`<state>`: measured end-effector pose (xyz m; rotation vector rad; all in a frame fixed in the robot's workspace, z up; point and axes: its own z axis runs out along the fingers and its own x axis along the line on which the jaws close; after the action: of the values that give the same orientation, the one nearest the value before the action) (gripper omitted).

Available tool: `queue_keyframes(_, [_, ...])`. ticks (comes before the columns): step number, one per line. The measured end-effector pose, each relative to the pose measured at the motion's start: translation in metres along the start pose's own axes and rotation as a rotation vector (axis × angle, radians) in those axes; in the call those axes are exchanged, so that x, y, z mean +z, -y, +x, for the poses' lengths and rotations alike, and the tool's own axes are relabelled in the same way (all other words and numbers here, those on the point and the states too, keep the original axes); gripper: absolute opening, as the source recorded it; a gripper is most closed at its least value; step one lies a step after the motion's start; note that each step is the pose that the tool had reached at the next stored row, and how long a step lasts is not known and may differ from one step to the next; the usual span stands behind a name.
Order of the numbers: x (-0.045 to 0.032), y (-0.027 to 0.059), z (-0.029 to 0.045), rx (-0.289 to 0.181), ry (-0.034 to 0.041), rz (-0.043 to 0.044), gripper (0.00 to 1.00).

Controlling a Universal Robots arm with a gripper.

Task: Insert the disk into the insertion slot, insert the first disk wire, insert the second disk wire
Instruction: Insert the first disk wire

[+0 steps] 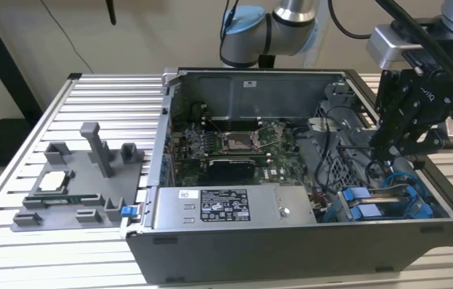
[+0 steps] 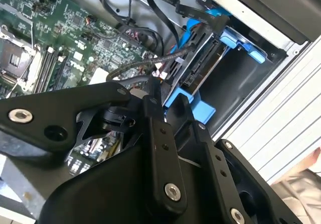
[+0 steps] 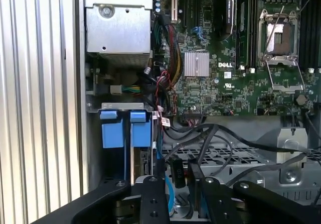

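A: Progress, exterior view?
B: Step one looks done: disk [image 1: 367, 205] seated in the insertion slot [image 1: 407, 180], gripper [image 1: 389, 155] just above.
A: Second wrist view?
B: Cables [image 2: 150, 66] lie beside the disk; plugged or not, unclear.
A: First wrist view?
B: Black connector [image 3: 177, 171] between the jaws; gripped or not, cannot tell.

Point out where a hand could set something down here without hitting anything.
Bare table slats lie beyond the grey fixture tray, on the exterior view's left of the open case. Crowded: cables and blue disk carriers under the claw.

A robotics lab: an opened computer case [image 1: 291, 256] sits on a slotted aluminium table [image 1: 106, 96] beside a grey fixture [image 1: 90, 183].
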<state>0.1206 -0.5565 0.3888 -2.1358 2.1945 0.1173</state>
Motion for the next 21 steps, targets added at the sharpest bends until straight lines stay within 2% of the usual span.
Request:
queue_keyframes(10, [0.0005,0.0000,0.0001,0.000,-0.0028,0.0018,1.00])
queue_keyframes(11, [0.0005,0.0000,0.0001,0.000,-0.0029,0.0019,0.00])
queue_keyframes(21, [0.0007,0.0000,0.0000,0.000,-0.0029,0.0025,0.00])
